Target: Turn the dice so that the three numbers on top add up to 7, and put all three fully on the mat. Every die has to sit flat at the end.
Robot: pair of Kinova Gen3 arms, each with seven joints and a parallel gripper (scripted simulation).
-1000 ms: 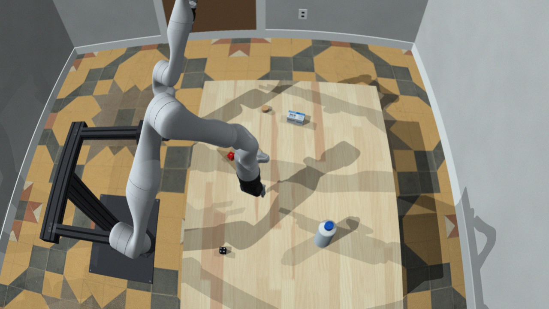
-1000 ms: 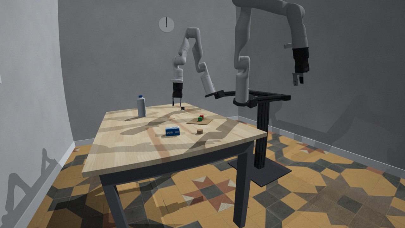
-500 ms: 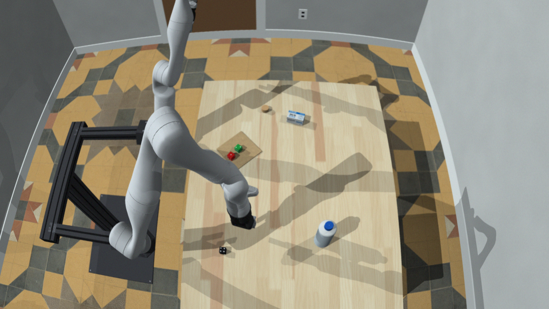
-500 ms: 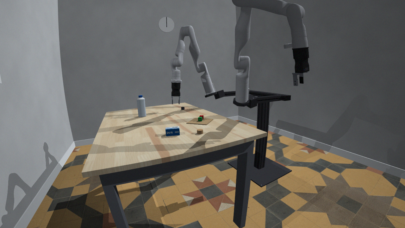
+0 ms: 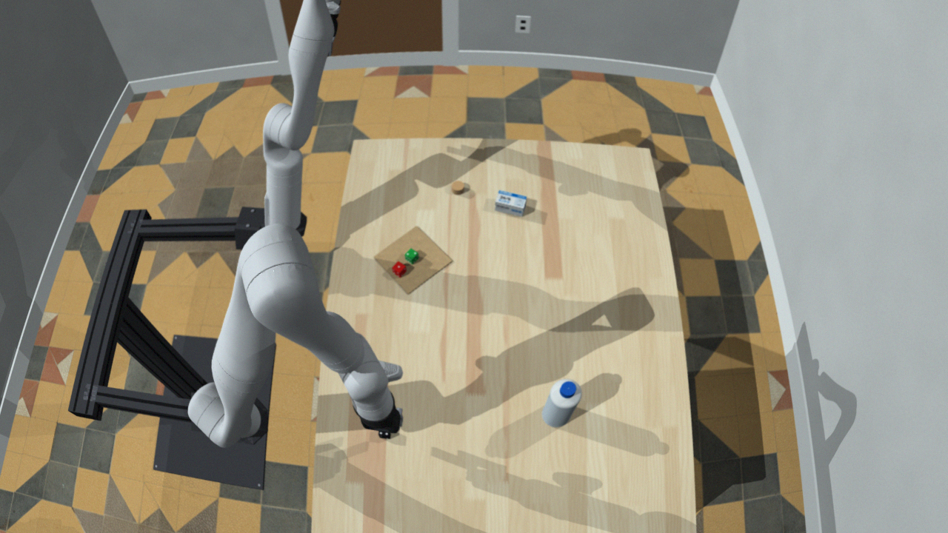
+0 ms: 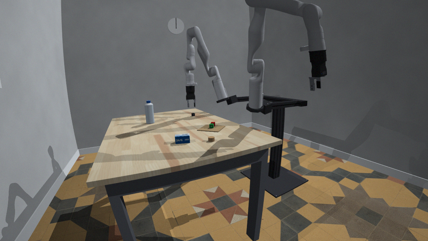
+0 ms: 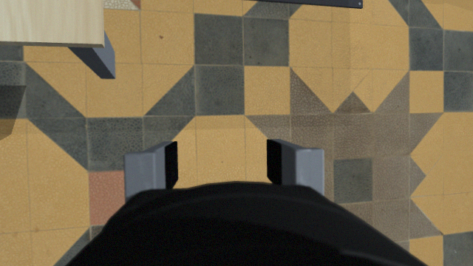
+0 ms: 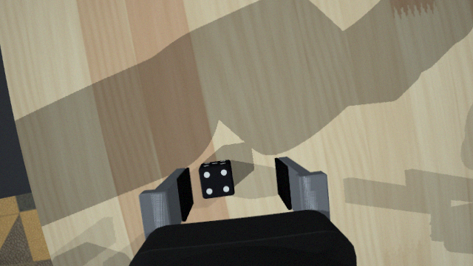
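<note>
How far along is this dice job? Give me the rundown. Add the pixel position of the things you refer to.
Done: red die [image 5: 398, 268] [image 6: 212, 123] and green die [image 5: 411, 255] [image 6: 211, 126] sit on the mat [image 5: 432, 261] [image 6: 219, 129].
In hand: nothing; the open right hand [image 5: 392, 429] [image 6: 191, 105] [image 8: 233, 181] hovers above the black die [image 5: 384, 434] [image 6: 193, 114] [image 8: 216, 179], four up.
Left: move that onto the mat; red and green pips are too small to total.

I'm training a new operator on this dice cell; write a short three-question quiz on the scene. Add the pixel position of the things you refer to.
1. True or false: the black die [image 5: 384, 434] [image 6: 193, 114] [image 8: 216, 179] is on the mat [image 5: 430, 265] [image 6: 203, 129].
2. How many pips show on the black die's top face? A) two B) four C) six
3. Fill in: the bottle [image 5: 561, 403] [image 6: 149, 113] has a ____ cap.

Key: 1 false; 2 B; 3 blue
</note>
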